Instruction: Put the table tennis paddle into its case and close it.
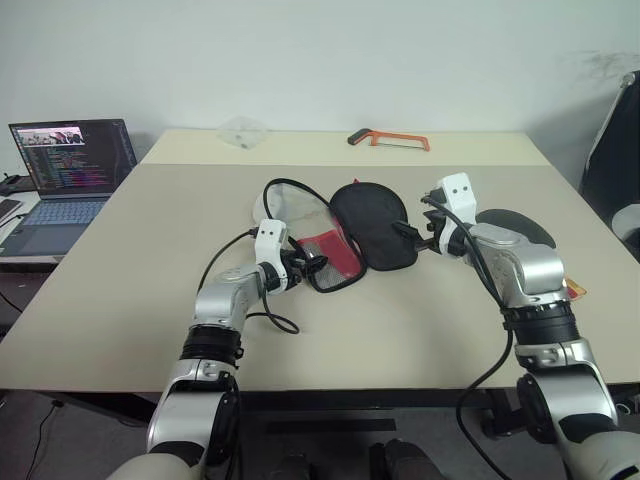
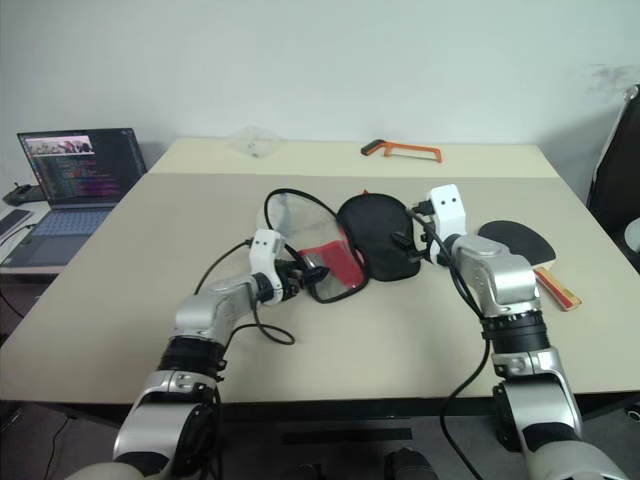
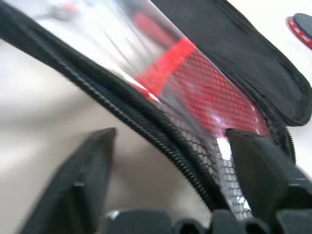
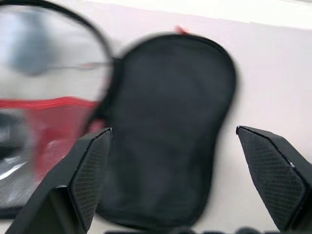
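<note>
Though unzipped, case (image 1: pixel 340 235) with black flap and red mesh-lined half.

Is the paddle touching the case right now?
Apart. In the right eye view the paddle lies beyond the right arm, with that arm between it and the open case.

- Case (image 1: pixel 345 235): black outer flap, red panel, black mesh lining.
- Table tennis paddle (image 2: pixel 520 240): black face, red edge.
- Saw (image 1: pixel 390 139): orange frame.
- Surface (image 1: pixel 120 260): beige.
- Fingers (image 4: pixel 90 170): black.
</note>
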Motion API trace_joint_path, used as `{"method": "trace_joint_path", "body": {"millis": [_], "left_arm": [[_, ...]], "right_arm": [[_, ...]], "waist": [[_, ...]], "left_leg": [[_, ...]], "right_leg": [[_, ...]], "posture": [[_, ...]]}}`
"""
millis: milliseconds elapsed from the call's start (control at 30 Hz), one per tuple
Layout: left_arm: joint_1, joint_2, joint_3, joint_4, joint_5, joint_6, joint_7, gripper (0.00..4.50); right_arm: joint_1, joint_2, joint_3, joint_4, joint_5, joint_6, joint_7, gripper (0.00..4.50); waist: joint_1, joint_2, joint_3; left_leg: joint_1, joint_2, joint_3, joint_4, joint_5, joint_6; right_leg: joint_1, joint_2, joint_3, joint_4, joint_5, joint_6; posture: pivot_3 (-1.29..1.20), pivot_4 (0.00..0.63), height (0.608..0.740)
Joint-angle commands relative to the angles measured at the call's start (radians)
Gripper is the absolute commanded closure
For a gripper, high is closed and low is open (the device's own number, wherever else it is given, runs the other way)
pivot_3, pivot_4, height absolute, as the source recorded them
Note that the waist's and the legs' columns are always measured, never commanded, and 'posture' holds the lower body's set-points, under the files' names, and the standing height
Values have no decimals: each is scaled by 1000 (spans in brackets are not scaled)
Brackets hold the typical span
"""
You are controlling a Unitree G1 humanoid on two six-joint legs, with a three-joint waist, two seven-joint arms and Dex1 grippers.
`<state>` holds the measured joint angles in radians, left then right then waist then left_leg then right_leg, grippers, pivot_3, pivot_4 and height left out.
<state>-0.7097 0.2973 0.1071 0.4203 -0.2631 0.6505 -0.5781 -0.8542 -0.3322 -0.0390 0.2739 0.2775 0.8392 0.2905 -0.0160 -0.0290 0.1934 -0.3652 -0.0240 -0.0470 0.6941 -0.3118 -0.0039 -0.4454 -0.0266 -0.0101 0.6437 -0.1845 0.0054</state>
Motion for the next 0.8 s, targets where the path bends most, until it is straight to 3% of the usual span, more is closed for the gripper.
{"method": "trace_joint_path", "body": {"millis": [33,167,367,700,800], "left_arm": [[30,62,2,-165,-33,70,-28,191],[130,210,-7,-361,-53,170,-94,191],[237,353,69,-472,-129,215,-165,191],[270,354,82,-565,-182,265,-119,191],[288,359,81,-584,-191,273,-108,161]], "right_arm": [[-53,52,-66,97,-9,-38,-85,0],[-89,106,-92,240,-4,-109,-77,0],[-162,140,-98,500,-47,-283,-86,0],[-239,180,-100,750,-75,-424,-56,0],[-243,180,-103,774,-79,-440,-54,645]], "waist": [[-5,0,0],[-18,0,0],[-17,1,0],[-16,1,0],[-17,1,0]], "left_leg": [[0,0,0,0,0,0],[0,0,1,-2,0,0],[1,0,1,-3,0,0],[1,0,1,-3,0,0],[1,0,1,-3,0,0]], "right_leg": [[0,0,0,0,0,0],[-1,0,1,0,0,0],[-1,0,1,0,0,-1],[0,0,1,-1,0,-1],[0,0,0,0,0,-1]], "posture": [[0,150,740],[0,150,740],[0,150,740],[0,150,740],[0,150,740]]}}
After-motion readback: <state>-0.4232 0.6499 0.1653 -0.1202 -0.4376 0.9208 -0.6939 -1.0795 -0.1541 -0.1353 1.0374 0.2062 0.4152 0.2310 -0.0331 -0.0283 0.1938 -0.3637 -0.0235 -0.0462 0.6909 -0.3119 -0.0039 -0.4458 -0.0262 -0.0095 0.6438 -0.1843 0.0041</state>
